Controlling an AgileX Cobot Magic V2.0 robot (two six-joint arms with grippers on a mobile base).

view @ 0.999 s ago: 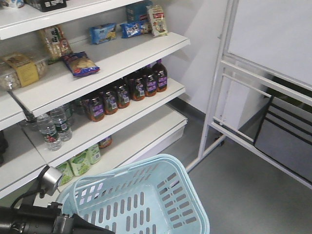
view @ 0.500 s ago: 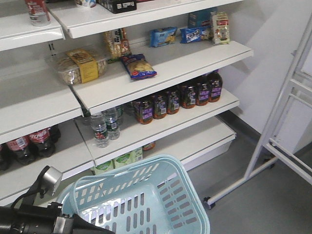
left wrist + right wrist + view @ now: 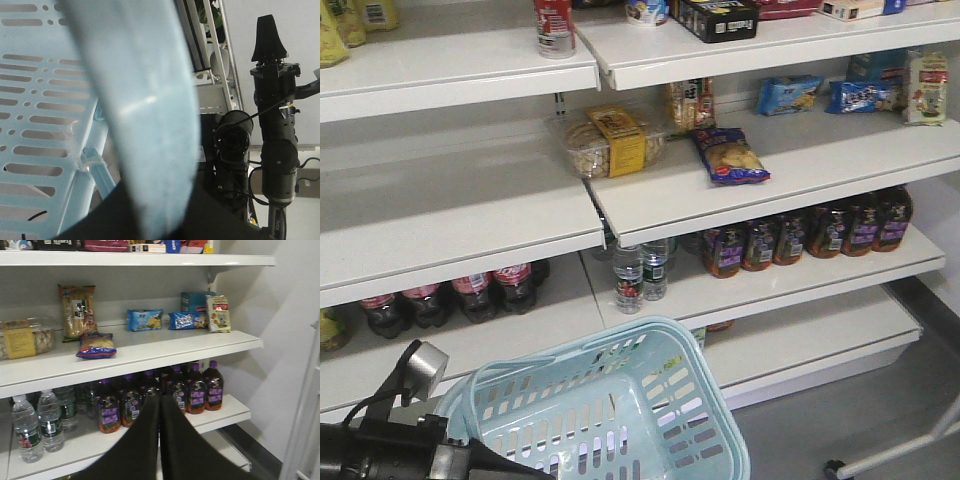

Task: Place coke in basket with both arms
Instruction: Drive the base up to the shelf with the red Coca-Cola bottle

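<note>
The coke [image 3: 554, 24], red with a silver-grey lower band, stands on the top shelf at upper left of centre; its top is cut off by the frame edge. The pale blue basket [image 3: 715, 420] hangs at the bottom centre, empty. My left gripper [image 3: 155, 200] is shut on the basket's handle [image 3: 140, 100], which fills the left wrist view as a blur. My left arm [image 3: 380, 455] shows at bottom left. My right gripper [image 3: 160, 399] is shut and empty, pointing at the shelf of purple-labelled bottles; it also shows in the left wrist view [image 3: 270, 25].
Dark cola bottles [image 3: 470, 295] stand on the low left shelf. Water bottles [image 3: 630, 275] and purple-labelled juice bottles [image 3: 800, 235] stand on the shelf behind the basket. A cookie box [image 3: 610, 140] and snack bag [image 3: 730, 155] lie above. A rack wheel [image 3: 835, 468] is at bottom right.
The view has swung left along the shelves, so everything on them slid right. The coke and cola bottles have come further into view. The basket and left arm stay in place in the frame.
</note>
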